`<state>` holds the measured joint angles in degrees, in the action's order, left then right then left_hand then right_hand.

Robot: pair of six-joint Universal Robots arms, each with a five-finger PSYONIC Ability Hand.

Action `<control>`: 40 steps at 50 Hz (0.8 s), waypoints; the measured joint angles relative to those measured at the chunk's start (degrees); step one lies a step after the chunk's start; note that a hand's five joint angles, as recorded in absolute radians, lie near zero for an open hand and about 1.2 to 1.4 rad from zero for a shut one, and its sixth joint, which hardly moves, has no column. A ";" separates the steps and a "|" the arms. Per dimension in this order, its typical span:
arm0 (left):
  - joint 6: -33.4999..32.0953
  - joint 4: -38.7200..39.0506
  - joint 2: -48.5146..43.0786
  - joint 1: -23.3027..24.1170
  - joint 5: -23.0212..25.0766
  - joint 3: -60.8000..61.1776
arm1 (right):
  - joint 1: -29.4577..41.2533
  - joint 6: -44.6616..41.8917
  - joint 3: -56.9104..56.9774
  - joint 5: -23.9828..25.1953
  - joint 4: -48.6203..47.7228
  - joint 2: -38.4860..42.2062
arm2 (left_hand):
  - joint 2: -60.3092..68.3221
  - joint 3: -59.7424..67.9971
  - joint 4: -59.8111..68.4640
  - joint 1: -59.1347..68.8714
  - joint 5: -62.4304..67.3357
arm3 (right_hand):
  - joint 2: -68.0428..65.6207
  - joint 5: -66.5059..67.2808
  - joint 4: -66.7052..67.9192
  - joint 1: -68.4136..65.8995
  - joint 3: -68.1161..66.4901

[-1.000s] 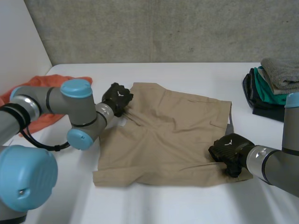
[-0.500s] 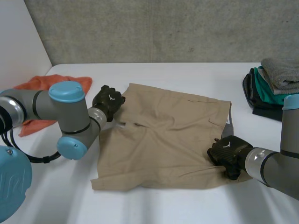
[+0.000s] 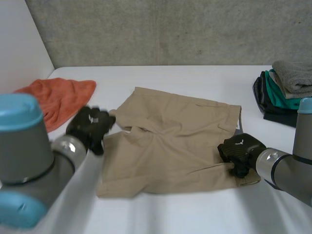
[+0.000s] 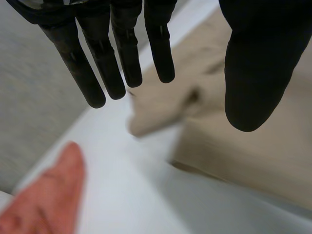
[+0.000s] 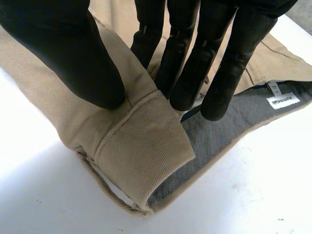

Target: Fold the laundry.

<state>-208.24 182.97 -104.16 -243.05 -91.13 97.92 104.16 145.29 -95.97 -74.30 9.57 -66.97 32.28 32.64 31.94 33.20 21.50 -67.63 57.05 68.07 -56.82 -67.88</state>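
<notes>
A pair of tan shorts (image 3: pixel 175 144) lies spread on the white table (image 3: pixel 195 78), folded over on itself. My right hand (image 3: pixel 238 152) is at the shorts' near right corner, and in the right wrist view its thumb (image 5: pixel 73 58) and straight fingers (image 5: pixel 187 58) pinch the waistband edge (image 5: pixel 141 146), with the grey lining (image 5: pixel 214 131) showing beneath. My left hand (image 3: pixel 91 126) hovers just off the shorts' left edge, fingers straight and spread with nothing between them (image 4: pixel 122 53). Beyond its fingertips lies the tan cloth (image 4: pixel 234 141).
An orange cloth (image 3: pixel 58 97) lies crumpled at the far left, also past my left hand's fingertips (image 4: pixel 44 200). A stack of folded clothes (image 3: pixel 285 90), grey on top of green and dark pieces, sits at the right edge. A grey wall runs behind the table.
My left hand has let go of the shorts' far left edge, opened, and pulled back leftward and nearer. The right hand stays pinched on its corner, barely moved.
</notes>
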 measured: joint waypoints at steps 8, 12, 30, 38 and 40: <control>3.80 -4.43 3.29 2.25 1.51 10.84 | 0.12 1.39 -0.10 -0.04 -0.62 0.00 | 0.00 0.00 0.00 0.00 0.00 | 0.00 0.01 0.00 0.00 0.00; 6.17 -5.04 2.70 3.42 2.07 11.80 | 0.26 1.56 -0.17 -0.14 -0.82 0.00 | 1.36 0.86 1.37 1.02 1.97 | 0.00 0.00 0.00 0.00 0.00; 7.20 -0.61 -8.66 3.85 1.31 2.39 | -0.19 -0.48 -2.33 0.38 3.62 -2.31 | 36.18 35.56 36.70 33.12 34.85 | 35.14 -35.00 -36.10 28.89 36.12; 5.74 1.10 -11.09 3.16 -1.96 -1.72 | -0.22 -7.44 -4.57 0.12 6.41 -3.04 | 36.25 35.57 36.70 33.12 34.85 | 37.14 -36.00 -37.07 31.60 36.95; 5.15 1.20 -11.44 3.11 -2.62 -2.30 | -0.21 -8.98 -4.95 -0.11 6.65 -3.07 | 36.25 35.56 36.71 33.12 34.85 | 37.14 -36.00 -37.07 31.60 36.95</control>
<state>-203.09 184.17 -115.61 -239.94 -93.75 95.63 103.95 136.31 -100.92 -74.42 16.22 -70.04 68.53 68.20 68.65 66.32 56.35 -30.49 21.06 31.00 -25.22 -30.93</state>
